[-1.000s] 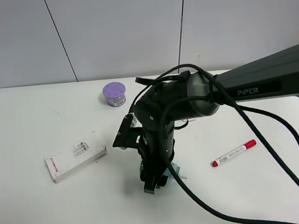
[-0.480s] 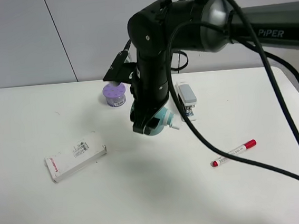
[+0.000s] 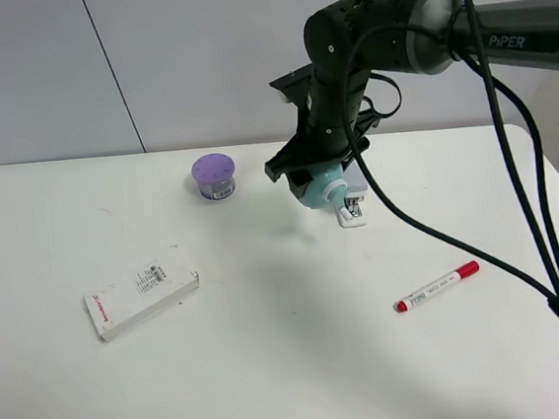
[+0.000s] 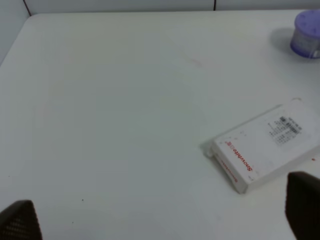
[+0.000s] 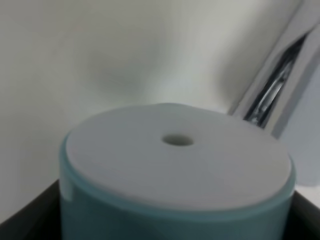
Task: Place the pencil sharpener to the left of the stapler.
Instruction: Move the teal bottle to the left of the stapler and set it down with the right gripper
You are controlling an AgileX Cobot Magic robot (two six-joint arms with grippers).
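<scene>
right arm, a second ago: low over the near middle of the table (image 3: pixel 276 378), clamped on the pencil sharpener (image 3: pixel 321 185). half a second ago: sharpener up off the surface, arm swinging toward the far edge. now: further still toward the far edge and the right side.

- right gripper (image 3: pixel 308 179): closed on the mint body, nozzle end pointing down and toward the near edge. the right wrist view shows the sharpener's white end (image 5: pixel 175 165) filling the frame, with dark jaws on both sides.
- sharpener looks to be in the air; a soft shadow lies on the table under it. height can't be judged.
- stapler (image 3: pixel 352 212): near the middle of the far edge, mostly hidden behind the sharpener in the high view. in the right wrist view it shows just beside the sharpener (image 5: pixel 280 90). touching or apart: can't tell.
- left gripper (image 4: pixel 159 217): fingers wide, nothing between them, out of the high view.
- purple cylinder (image 3: pixel 214 176), box and red marker (image 3: pixel 437 286): same spots throughout.

reading: pick-up done, carry nearly done. the sharpener seems to hang at the stapler's left flank, maybe over it. likely needs a small shift toward the purple cylinder before lowering, otherwise it may nudge the stapler.
</scene>
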